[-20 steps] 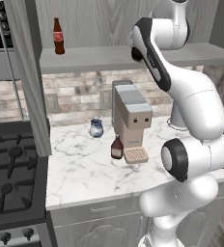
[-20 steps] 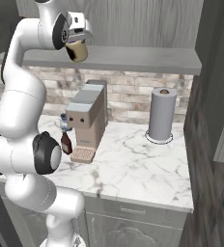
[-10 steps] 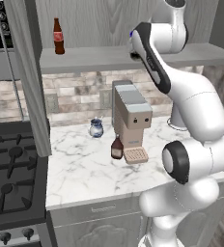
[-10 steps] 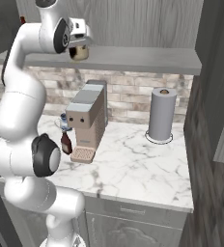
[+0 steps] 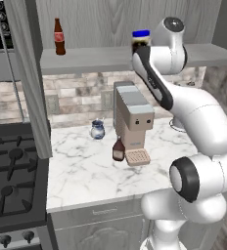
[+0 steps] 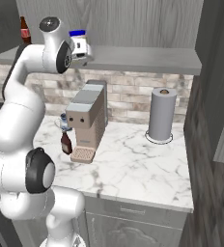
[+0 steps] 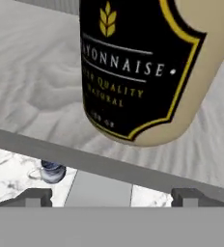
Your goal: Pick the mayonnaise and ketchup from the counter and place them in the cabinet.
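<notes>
A brick backsplash [image 6: 133, 94] runs behind the worktop; a black stove [image 5: 12, 180] sits left, a dark wall [image 6: 215, 87] right.

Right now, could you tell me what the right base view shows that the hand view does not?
The right base view alone shows the grey paper towel roll and squat dark reddish-brown ketchup bottle on the white marble counter. The hand view alone shows the mayonnaise label's lettering. Both share the cream, blue-lidded mayonnaise jar standing on the pale grey cabinet shelf, beyond the open gripper.
</notes>
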Tool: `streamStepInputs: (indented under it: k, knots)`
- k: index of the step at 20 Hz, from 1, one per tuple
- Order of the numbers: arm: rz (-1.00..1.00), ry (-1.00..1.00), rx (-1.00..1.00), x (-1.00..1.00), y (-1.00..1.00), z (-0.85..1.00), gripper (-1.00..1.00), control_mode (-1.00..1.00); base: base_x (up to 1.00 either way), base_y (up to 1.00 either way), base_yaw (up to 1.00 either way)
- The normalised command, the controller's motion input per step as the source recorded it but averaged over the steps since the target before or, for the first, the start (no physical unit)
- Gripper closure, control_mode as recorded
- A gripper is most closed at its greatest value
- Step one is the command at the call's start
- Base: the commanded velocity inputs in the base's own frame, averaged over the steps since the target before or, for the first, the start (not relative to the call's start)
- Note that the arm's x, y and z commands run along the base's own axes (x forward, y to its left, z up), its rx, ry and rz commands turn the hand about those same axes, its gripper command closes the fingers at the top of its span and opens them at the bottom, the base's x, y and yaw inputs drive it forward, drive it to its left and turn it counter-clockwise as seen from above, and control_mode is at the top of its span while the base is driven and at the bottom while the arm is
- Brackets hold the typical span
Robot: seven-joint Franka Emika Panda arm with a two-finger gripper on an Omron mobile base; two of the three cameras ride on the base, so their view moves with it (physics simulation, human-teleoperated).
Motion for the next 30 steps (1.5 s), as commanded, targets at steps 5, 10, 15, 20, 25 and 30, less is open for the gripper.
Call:
streamStepInputs:
  k: [5, 10, 15, 20, 25, 30]
  knots:
    - [0.00, -0.13, 0.00, -0.42, 0.00, 0.14, -1.00, -1.00, 0.00, 0.00, 0.00]
    - [0.00, -0.16, 0.00, -0.58, 0.00, 0.31, -1.00, -1.00, 0.00, 0.00, 0.00]
    - [-0.01, -0.06, 0.00, -0.47, 0.01, 0.01, -1.00, -1.00, 0.00, 0.00, 0.00]
    - [-0.02, -0.01, 0.02, -0.41, 0.07, -0.01, -1.00, -1.00, 0.00, 0.00, 0.00]
    - [-0.02, 0.00, 0.04, -0.50, 0.17, -0.04, -1.00, -1.00, 0.00, 0.00, 0.00]
    - [-0.02, 0.00, 0.07, -0.61, 0.26, -0.14, -1.00, -1.00, 0.00, 0.00, 0.00]
